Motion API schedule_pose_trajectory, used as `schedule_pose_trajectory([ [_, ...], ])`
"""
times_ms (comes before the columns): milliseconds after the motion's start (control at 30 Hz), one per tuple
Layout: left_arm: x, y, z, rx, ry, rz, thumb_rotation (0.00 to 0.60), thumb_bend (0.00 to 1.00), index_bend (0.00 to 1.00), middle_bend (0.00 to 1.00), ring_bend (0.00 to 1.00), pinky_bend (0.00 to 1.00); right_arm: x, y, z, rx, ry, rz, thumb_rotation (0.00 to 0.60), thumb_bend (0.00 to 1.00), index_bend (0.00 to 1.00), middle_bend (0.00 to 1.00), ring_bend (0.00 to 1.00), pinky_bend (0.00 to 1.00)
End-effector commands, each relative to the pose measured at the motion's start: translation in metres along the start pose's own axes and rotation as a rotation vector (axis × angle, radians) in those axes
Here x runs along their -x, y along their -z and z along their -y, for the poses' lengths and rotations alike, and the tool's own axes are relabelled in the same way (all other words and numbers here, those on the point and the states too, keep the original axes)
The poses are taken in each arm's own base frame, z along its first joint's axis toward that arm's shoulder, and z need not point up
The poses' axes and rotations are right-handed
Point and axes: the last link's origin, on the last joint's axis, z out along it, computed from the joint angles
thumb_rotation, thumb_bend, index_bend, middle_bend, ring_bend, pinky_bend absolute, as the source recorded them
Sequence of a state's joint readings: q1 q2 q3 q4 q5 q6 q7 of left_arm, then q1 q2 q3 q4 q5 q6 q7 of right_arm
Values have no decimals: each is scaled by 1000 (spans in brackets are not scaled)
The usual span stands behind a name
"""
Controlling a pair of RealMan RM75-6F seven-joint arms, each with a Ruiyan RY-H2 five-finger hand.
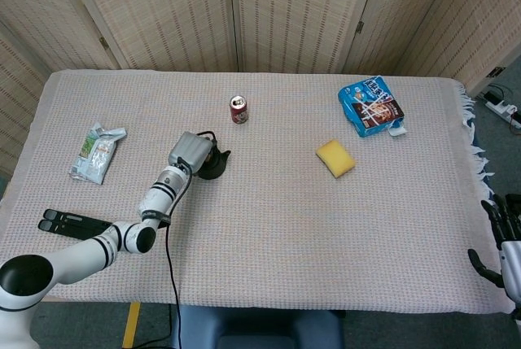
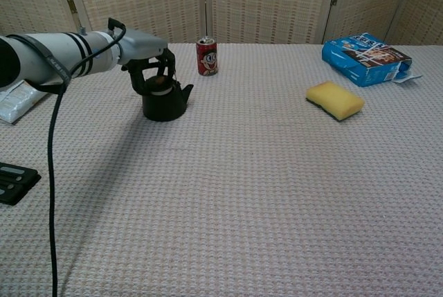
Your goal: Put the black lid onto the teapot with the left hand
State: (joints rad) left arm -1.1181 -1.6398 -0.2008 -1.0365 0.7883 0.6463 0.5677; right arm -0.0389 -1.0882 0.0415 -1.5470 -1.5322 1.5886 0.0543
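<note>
Now the left hand (image 2: 149, 68) hangs directly over the teapot (image 2: 165, 103), which stands on the table (image 2: 263, 193) toward the left, just short of the red can (image 2: 206, 56); its dark fingers (image 2: 169, 68) curve down around the pot's mouth, and between them sits the black lid (image 2: 160, 82), low over the opening. From the chest view the lid appears level and centred on the rim, though whether it is fully seated or held a hair above I cannot tell (the rim's near edge shows as a pale band below it); the hand looks closed about the lid, gripping it from above. The relation that matters is vertical: lid straight above the mouth, hand straight above the lid, spout pointing to the right, away from the fingers; so the coming move is probably a short settle downward and then a spreading of the fingers. The right hand (image 1: 506, 243) rests well apart at the table's far right edge, fingers apart, holding nothing.
</note>
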Motion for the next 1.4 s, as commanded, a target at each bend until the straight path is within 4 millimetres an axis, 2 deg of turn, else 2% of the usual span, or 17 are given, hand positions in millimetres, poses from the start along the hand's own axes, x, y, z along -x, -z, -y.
schedule_pose_trajectory([
  [33,-1,-1,-1,-4,2,2,600,284,272,339,773,735,0,0,0,-4,0,-2,600,348,9,38,144,0],
  [233,-2,-2,-1,-17,-11,2,600,284,162,254,759,735,-1,0,-1,-1,-2,-9,600,348,10,38,148,0],
  [400,-6,1,-2,-13,4,-2,600,284,108,198,747,736,-1,0,-2,-1,-3,-11,600,348,9,38,148,0],
  [567,-11,13,-1,-1,38,-17,600,284,103,174,742,735,-2,-2,-2,-10,-3,-13,600,347,10,38,149,0],
  [700,-12,34,0,35,42,-33,600,283,104,174,743,735,-1,-2,-1,-11,-3,-11,600,348,10,38,151,0],
  [800,-7,53,-1,76,9,-44,600,284,105,174,744,735,0,-3,-2,-9,-6,-8,600,348,9,38,151,0],
  [1000,3,74,-3,124,-22,-56,600,283,122,174,747,735,1,-5,1,-17,-6,-7,600,348,9,38,151,0],
  [1400,15,72,-1,127,-35,-53,600,283,129,174,747,735,0,-2,2,-10,-3,-8,600,348,9,38,151,0],
])
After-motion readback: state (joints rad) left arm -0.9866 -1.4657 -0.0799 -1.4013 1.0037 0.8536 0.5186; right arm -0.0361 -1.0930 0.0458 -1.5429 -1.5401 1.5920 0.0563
